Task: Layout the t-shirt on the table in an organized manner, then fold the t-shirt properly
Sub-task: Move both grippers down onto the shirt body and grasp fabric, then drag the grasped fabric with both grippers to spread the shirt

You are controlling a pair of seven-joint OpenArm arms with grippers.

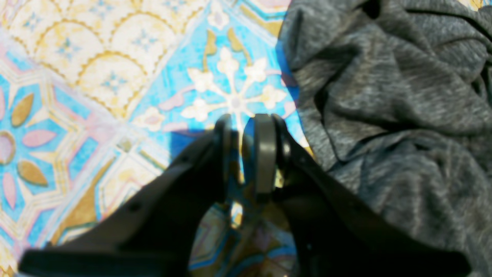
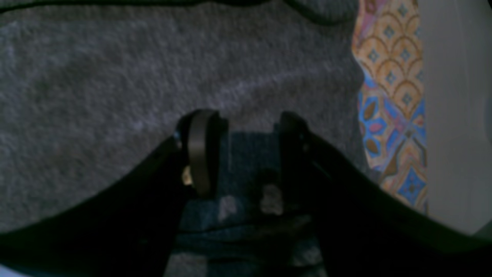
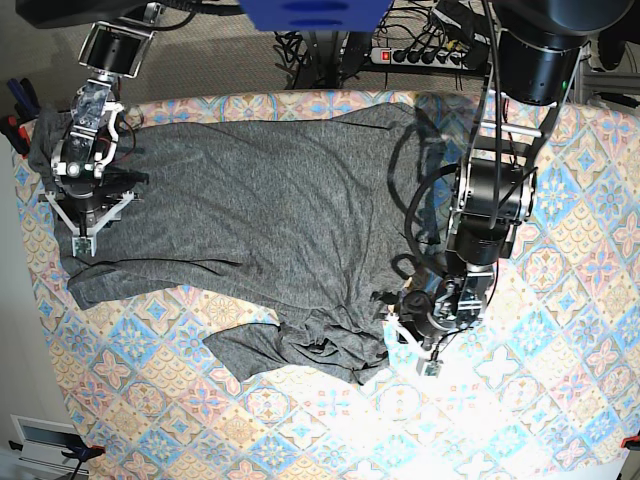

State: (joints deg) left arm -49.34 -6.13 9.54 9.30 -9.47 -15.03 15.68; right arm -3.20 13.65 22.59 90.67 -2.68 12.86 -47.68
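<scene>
Left wrist view: bright, hard light on the table (image 1: 115,77); colours washed pale; left gripper (image 1: 246,154) dark, soft, out of focus
Shadows: sharp blue-tinted edge beside the t-shirt (image 1: 384,96)
Right wrist view: dim, grainy, blurred all over; right gripper (image 2: 240,154) almost black
Base view: even light, glare patch on the cloth near the front edge; arm shadows fall on the shirt

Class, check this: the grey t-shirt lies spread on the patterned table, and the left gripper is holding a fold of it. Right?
Not quite. The t-shirt does lie on the table, but the left gripper holds nothing: the left wrist view shows its fingers nearly together over bare cloth, beside the shirt.
</scene>
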